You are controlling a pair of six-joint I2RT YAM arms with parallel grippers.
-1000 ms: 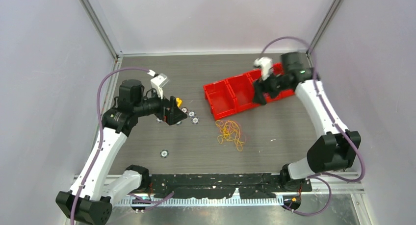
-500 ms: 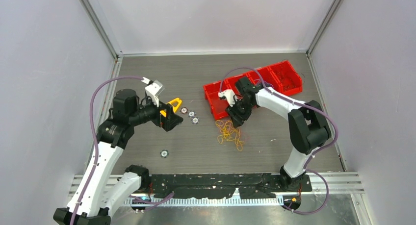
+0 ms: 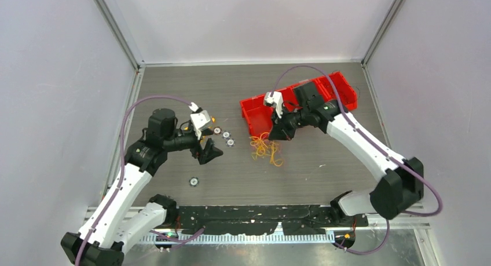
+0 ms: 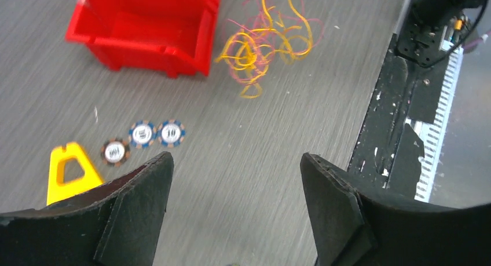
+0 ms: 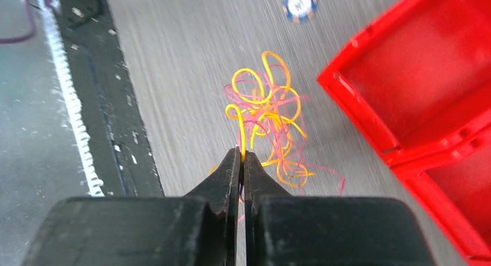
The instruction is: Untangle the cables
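Observation:
The cables (image 3: 265,148) are a loose tangle of hair-thin yellow-orange and pinkish wires on the grey table, just in front of the red bins. My right gripper (image 3: 278,134) sits at the tangle's far right edge. In the right wrist view its jaws (image 5: 242,155) are shut on a yellow strand, and the rest of the cables (image 5: 267,118) hang and spread beyond the tips. My left gripper (image 3: 213,153) hovers well left of the tangle. Its jaws (image 4: 234,159) are open over bare table, with the cables (image 4: 263,43) far ahead.
A row of red bins (image 3: 255,116) stands behind the tangle. Three small round discs (image 3: 224,135) lie by the left gripper, with another disc (image 3: 194,182) nearer the front. A yellow triangular piece (image 4: 69,173) lies left of the discs. The black base strip (image 3: 260,212) runs along the near edge.
The right arm swung from over the bins down to the tangle, shut on a yellow strand and drew the tangle a little toward the bins. The left gripper moved right and nearer.

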